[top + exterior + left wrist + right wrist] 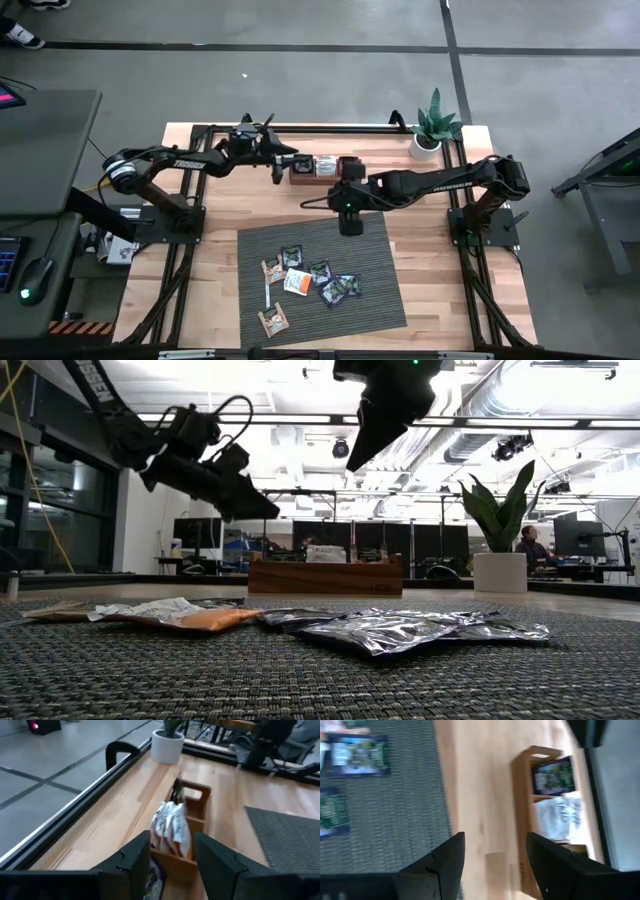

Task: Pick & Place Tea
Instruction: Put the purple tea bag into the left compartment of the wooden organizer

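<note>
Sachets [310,280] are lying scattered on the grey woven mat [380,300] at the front of my table, orange, tan and dark ones in a loose cluster, a few overlapping. More tea is sitting in the wooden box [322,170] at the back edge: white sachets [170,827] are standing in one compartment and a dark one [553,774] in the next.

My left gripper [283,160] is hovering just beside the box's end, fingers [135,857] standing apart with nothing between them, the white sachets showing straight through the gap. I am gripping nothing there.

My right gripper [349,222] is hanging over the bare wood between the box and the mat's back edge, its jaws spread wide and empty too; from its wrist I am seeing the planks through the gap, the box to one side and dark sachets [357,750] on the mat to the other.

From the low camera, silver-backed packets [400,628] and an orange one [200,618] are lying flat in front, both my grippers are raised clear of the table, and the potted plant [436,128] is standing at the table's far right corner.
</note>
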You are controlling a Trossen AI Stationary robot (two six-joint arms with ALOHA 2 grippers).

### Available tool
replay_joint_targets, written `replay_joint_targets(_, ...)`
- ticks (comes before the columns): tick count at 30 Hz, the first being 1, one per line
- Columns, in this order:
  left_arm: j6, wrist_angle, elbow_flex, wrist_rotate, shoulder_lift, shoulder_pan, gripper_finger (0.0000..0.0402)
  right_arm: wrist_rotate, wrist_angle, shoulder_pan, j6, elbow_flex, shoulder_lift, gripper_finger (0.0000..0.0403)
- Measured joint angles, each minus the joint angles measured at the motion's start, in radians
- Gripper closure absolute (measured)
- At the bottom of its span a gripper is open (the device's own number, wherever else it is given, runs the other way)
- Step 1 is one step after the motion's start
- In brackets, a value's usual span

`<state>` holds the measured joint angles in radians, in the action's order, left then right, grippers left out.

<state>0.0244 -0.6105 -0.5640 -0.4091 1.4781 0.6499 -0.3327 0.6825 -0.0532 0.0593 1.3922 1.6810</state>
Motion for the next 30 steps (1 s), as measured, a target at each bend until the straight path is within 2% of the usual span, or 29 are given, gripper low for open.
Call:
replay_joint_targets(6, 0.031, 0.136, 0.000, 0.001, -0.083, -0.098, 0.0251, 0.081, -0.002, -0.007, -0.018, 0.000, 0.036, 0.0199)
replay_joint_targets(9, 0.046, 0.199, 0.002, 0.034, -0.104, -0.174, 0.0251, 0.106, 0.009, -0.019, -0.018, 0.000, 0.082, 0.0198)
replay_joint_targets(12, 0.047, 0.210, 0.035, 0.089, -0.116, -0.255, 0.0251, 0.131, 0.036, -0.037, -0.020, -0.001, 0.120, 0.0199)
replay_joint_targets(16, -0.008, 0.143, 0.101, 0.161, -0.116, -0.359, 0.0251, 0.159, 0.059, -0.071, -0.056, -0.008, 0.136, 0.0199)
replay_joint_targets(19, -0.067, 0.045, 0.158, 0.211, -0.117, -0.451, 0.0251, 0.158, 0.039, -0.104, -0.090, -0.071, 0.109, 0.0199)
replay_joint_targets(23, -0.125, -0.044, 0.209, 0.334, -0.117, -0.579, 0.0250, 0.160, -0.027, -0.141, -0.184, -0.221, 0.053, 0.0199)
replay_joint_targets(30, -0.186, -0.108, 0.197, 0.530, -0.107, -0.782, 0.0250, 0.142, -0.206, -0.219, -0.347, -0.410, -0.064, 0.0199)
